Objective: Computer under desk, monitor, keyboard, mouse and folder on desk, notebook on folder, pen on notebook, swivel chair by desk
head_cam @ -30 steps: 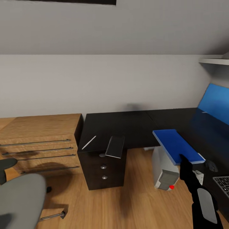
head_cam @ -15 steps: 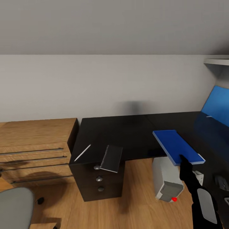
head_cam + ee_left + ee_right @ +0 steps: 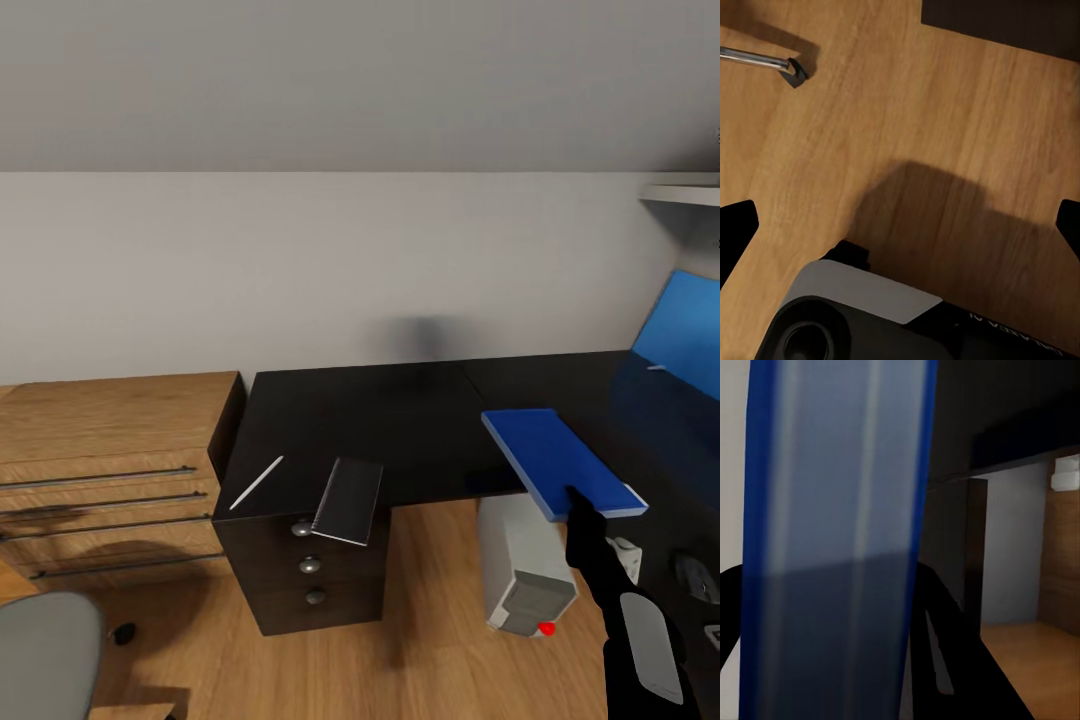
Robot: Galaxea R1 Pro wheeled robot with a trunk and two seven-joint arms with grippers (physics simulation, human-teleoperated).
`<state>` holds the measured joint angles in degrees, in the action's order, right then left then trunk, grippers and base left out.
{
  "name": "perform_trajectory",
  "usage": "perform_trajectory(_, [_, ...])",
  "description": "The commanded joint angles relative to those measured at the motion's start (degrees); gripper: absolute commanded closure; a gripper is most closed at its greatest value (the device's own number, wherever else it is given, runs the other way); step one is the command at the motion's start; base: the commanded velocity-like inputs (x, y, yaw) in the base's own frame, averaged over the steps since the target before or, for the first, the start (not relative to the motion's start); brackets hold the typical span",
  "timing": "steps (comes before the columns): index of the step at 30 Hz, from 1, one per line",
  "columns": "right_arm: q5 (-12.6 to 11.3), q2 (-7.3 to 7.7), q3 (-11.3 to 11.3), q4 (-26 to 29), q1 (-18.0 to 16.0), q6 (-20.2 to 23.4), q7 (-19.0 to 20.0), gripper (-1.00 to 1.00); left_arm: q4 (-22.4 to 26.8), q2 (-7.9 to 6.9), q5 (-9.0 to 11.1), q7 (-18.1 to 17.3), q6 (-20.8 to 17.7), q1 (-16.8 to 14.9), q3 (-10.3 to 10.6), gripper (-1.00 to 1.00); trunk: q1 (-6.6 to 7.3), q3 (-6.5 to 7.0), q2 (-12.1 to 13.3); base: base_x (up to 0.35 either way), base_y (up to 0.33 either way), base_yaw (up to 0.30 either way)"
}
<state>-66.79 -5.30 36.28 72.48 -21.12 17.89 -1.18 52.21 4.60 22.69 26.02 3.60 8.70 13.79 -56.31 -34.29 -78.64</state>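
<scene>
one folder (image 3: 558, 460) in right tool (image 3: 578, 497), one pen (image 3: 256, 482), one notebook (image 3: 349, 500)

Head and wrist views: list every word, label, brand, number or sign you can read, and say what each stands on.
No text reads clearly in any view.
Left wrist view: a faint pale line of lettering on the dark robot housing, too blurred to read.
The computer bears a red mark, not lettering.
The folder, notebook and desk show no print.
</scene>
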Motion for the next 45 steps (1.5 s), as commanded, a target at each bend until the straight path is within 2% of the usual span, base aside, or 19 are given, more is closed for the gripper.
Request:
perform_trajectory(1, [-0.45, -0.06, 0.19, 0.06, -0.06, 0.36, -0.13, 1.0, 0.06, -0.03, 0.61, 0.26, 0.36, 0.0, 0.18, -1.0, 0.0, -0.04, -0.03, 0.001, -0.001, -0.101])
perform_trajectory(22, [-0.37, -0.06, 0.19, -0.06, -0.06, 0.31, -0.22, 1.0, 0.06, -0.03, 0.6, 0.18, 0.36, 0.0, 0.18, -1.0, 0.0, -0.04, -0.03, 0.016, 0.0, -0.216])
perform_trajectory(30, [-0.36, -0.14, 0.13, -0.06, -0.06, 0.31, -0.17, 1.0, 0.04, -0.03, 0.61, 0.17, 0.36, 0.0, 0.18, -1.0, 0.0, -0.04, -0.03, 0.2, 0.0, -0.038])
perform_trajectory(45, [-0.18, -0.15, -0.15, -0.39, -0.06, 0.2, -0.76, 1.0, 0.09, -0.03, 0.61, 0.17, 0.36, 0.0, 0.18, -1.0, 0.0, -0.04, -0.03, 0.014, 0.0, -0.001])
